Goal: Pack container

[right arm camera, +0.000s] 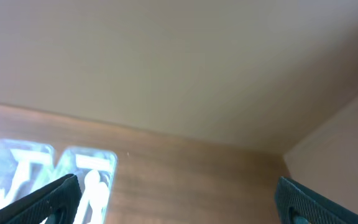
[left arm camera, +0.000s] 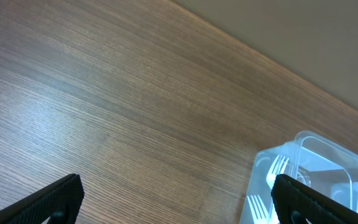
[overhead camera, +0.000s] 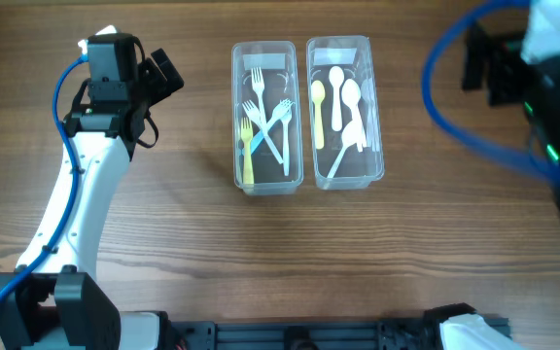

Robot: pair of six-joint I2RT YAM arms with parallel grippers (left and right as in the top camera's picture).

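Two clear plastic containers stand side by side at the table's far middle. The left container (overhead camera: 264,173) holds several forks, white, yellow and blue. The right container (overhead camera: 344,173) holds several spoons, white and one yellow. My left gripper (overhead camera: 166,70) is open and empty, left of the fork container, which shows at the lower right of the left wrist view (left arm camera: 319,168). My right gripper (overhead camera: 482,66) is open and empty at the far right, raised off the table. The right wrist view shows both containers blurred at the lower left (right arm camera: 82,171).
The wooden table (overhead camera: 290,253) surrounds the containers. A plain wall (right arm camera: 179,62) rises behind the table in the right wrist view. Blue cables run along both arms.
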